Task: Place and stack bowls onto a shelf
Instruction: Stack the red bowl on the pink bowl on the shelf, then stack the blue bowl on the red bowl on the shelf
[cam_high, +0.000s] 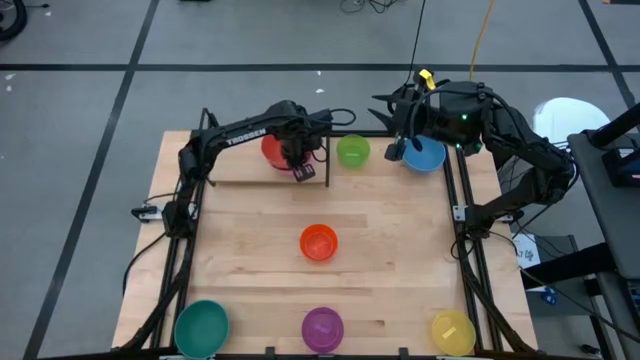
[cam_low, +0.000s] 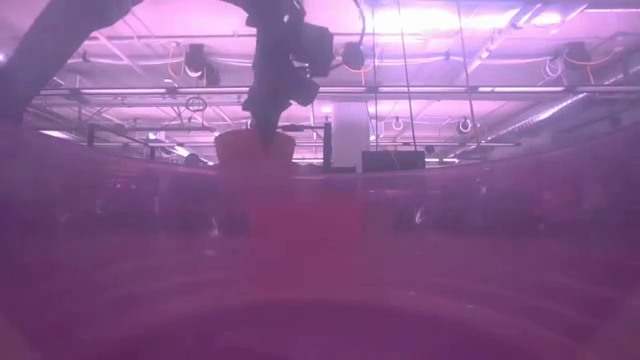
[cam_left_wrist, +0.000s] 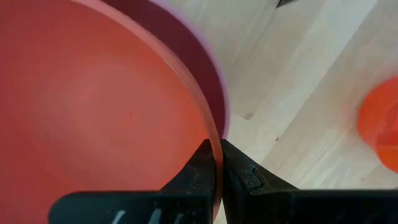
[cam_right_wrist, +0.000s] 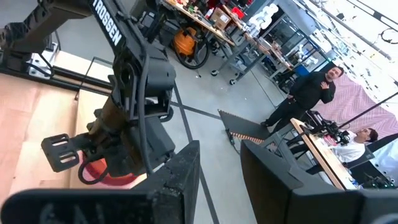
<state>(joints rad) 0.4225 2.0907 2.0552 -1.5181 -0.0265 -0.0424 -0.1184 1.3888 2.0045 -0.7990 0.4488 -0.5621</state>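
Observation:
My left gripper (cam_high: 303, 168) (cam_left_wrist: 216, 146) is shut on the red bowl (cam_high: 273, 150) over the shelf (cam_high: 230, 165), the pale board with black rods at the table's far side. A pink rim (cam_left_wrist: 214, 74) shows just behind the red bowl in the left wrist view. The lime green bowl (cam_high: 352, 151) and the blue bowl (cam_high: 427, 156) stand on the table to the right of the shelf. My right gripper (cam_high: 397, 150) (cam_right_wrist: 221, 155) is open beside the blue bowl and holds nothing. The orange bowl (cam_high: 318, 242) stands at the table's middle. The teal (cam_high: 202, 327), purple (cam_high: 322, 328) and yellow (cam_high: 452, 331) bowls stand along the near edge. My left gripper pinches the red bowl's rim (cam_left_wrist: 208, 134), one finger inside the bowl and one outside. The fingers come from above, nearly straight down. The bowl stays roughly upright, over the pink rim. Whether it rests in that bowl or hangs clear, I cannot tell.
The purple bowl (cam_low: 320, 260) stands right in front of the low camera and fills most of its view. Black frame rods (cam_high: 462, 215) run along both table sides. Bare tabletop (cam_high: 400, 260) lies around the orange bowl. People (cam_right_wrist: 311, 93) stand in the room beyond the table.

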